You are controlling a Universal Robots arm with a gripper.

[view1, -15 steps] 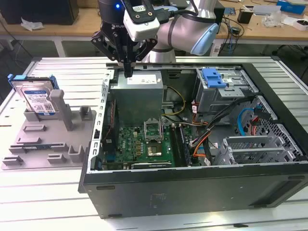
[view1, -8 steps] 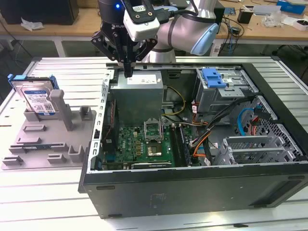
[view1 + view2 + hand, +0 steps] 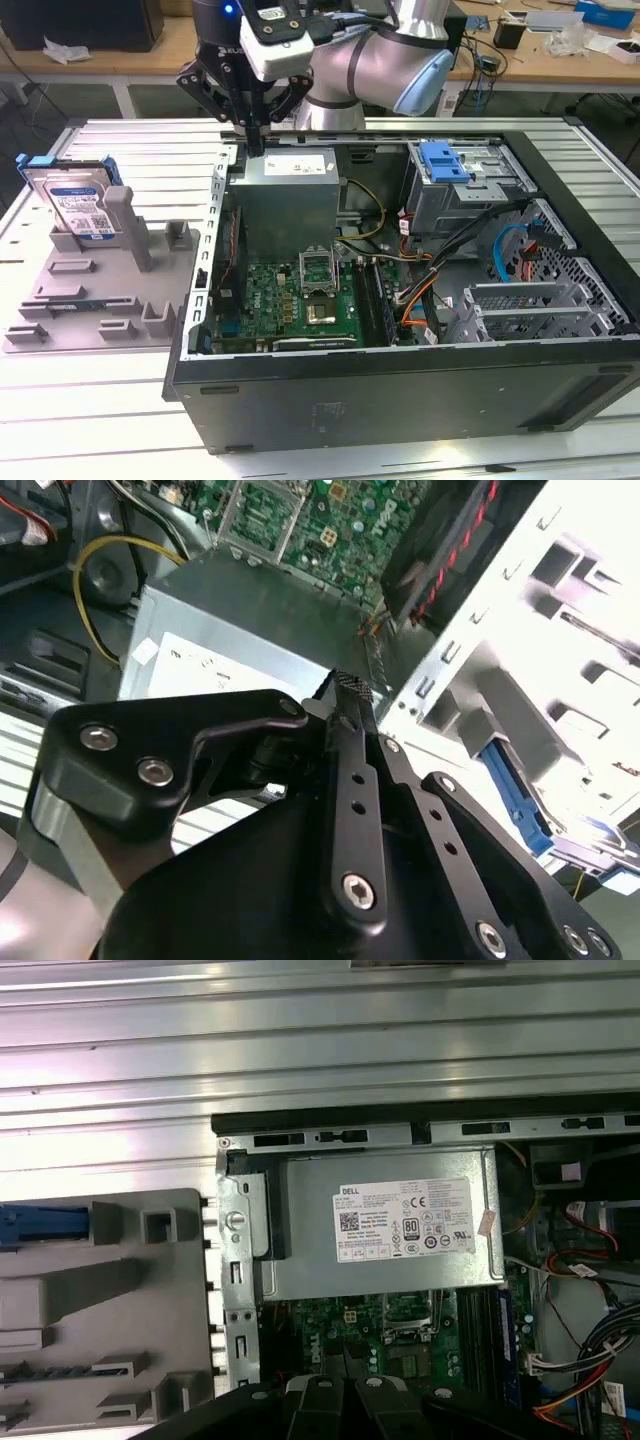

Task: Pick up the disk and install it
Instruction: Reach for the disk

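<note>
You see the tool [image 3: 256,138] with its fingers together, holding nothing, just above the power supply [image 3: 290,195] at the edge of the open computer case [image 3: 400,390]. The disk [image 3: 78,205] stands a little tilted in the grey fixture [image 3: 100,300] on the counter [image 3: 140,150], at the exterior view's left, well apart from the tool.

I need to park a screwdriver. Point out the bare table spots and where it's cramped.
In the exterior view, bare table lies on the near side of the grey fixture holding the disk, and along the near wall of the computer case. Inside the case is crowded with cables and boards.
</note>
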